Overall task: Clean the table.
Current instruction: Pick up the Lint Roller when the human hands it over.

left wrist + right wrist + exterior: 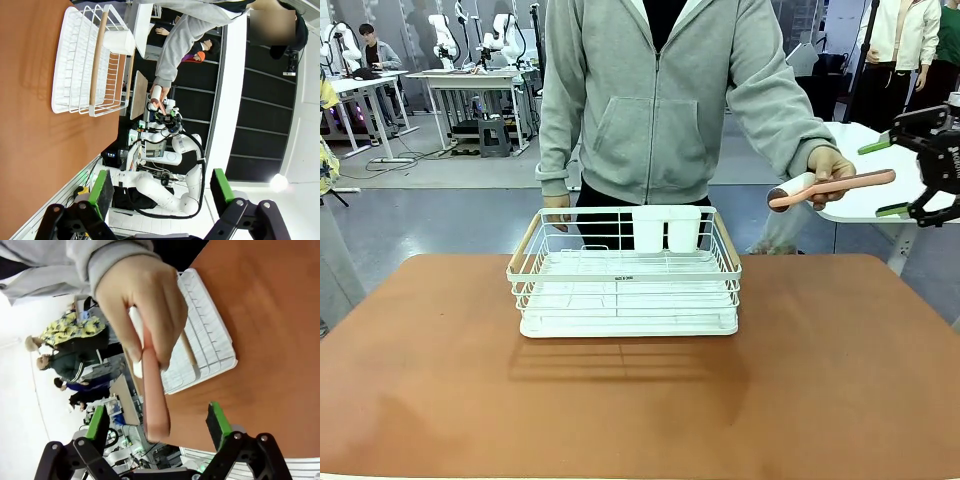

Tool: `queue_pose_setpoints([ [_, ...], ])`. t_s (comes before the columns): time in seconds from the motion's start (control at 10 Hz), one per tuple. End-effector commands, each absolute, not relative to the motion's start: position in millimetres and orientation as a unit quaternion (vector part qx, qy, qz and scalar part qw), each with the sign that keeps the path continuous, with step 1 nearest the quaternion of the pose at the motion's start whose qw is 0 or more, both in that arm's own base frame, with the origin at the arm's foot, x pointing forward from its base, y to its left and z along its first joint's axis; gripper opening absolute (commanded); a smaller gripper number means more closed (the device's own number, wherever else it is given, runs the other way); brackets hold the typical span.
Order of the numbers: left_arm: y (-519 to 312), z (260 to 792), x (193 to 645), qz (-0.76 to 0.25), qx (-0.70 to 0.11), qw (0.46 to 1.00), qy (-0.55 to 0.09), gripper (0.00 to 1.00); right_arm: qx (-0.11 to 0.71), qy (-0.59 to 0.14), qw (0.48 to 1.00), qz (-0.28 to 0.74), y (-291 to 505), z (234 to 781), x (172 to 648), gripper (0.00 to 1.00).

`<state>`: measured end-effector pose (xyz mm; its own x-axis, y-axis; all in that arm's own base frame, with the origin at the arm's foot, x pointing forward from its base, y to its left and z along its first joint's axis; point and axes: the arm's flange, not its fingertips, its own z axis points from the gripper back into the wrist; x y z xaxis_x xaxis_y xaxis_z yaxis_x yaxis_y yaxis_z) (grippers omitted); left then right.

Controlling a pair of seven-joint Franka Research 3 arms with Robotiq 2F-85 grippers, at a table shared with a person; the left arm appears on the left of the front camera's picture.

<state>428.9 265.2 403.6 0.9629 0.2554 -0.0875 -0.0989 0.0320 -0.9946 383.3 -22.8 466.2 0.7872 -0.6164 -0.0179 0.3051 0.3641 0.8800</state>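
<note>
The reddish-brown table [820, 380] carries a white wire rack [625, 290] at its middle. Beyond the table's right corner, a person's hand [830, 165] holds out a tool with a pink handle [855, 183] and a white roll at the other end. My right gripper [883, 178] is open at the handle's free end. In the right wrist view the pink handle [155, 390] points down between my right gripper's [156, 419] spread green pads, with the hand [140, 300] still clasping it. My left gripper [161, 186] is open and holds nothing, well off the rack [80, 60].
Two white cups [665, 228] sit in the back of the rack. The person in a grey hoodie stands close behind it, the other hand at the rack's far left corner. A white table [860, 200] lies behind the right gripper. Bare tabletop [30, 115] surrounds the rack.
</note>
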Motion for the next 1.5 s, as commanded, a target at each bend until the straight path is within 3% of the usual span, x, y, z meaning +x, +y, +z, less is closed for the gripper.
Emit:
queue_pose_setpoints([
  [0.0, 265.9, 404.6, 424.3, 0.117, -0.684, 0.718, -0.056, 1.0, 0.464, -0.185, 0.806, -0.319, -5.5, 461.8, 400.1, 1.0],
  [0.4, 265.9, 404.6, 424.3, 0.117, -0.684, 0.718, -0.056, 1.0, 0.479, -0.196, 0.796, -0.314, -4.5, 454.5, 411.2, 1.0],
  [0.5, 265.9, 404.6, 424.3, 0.117, -0.684, 0.718, -0.056, 1.0, 0.484, -0.196, 0.795, -0.309, -6.0, 453.8, 412.2, 0.95],
  [1.4, 265.9, 404.6, 424.3, 0.117, -0.684, 0.718, -0.056, 1.0, 0.488, -0.205, 0.791, -0.305, -13.2, 454.3, 414.8, 0.04],
])
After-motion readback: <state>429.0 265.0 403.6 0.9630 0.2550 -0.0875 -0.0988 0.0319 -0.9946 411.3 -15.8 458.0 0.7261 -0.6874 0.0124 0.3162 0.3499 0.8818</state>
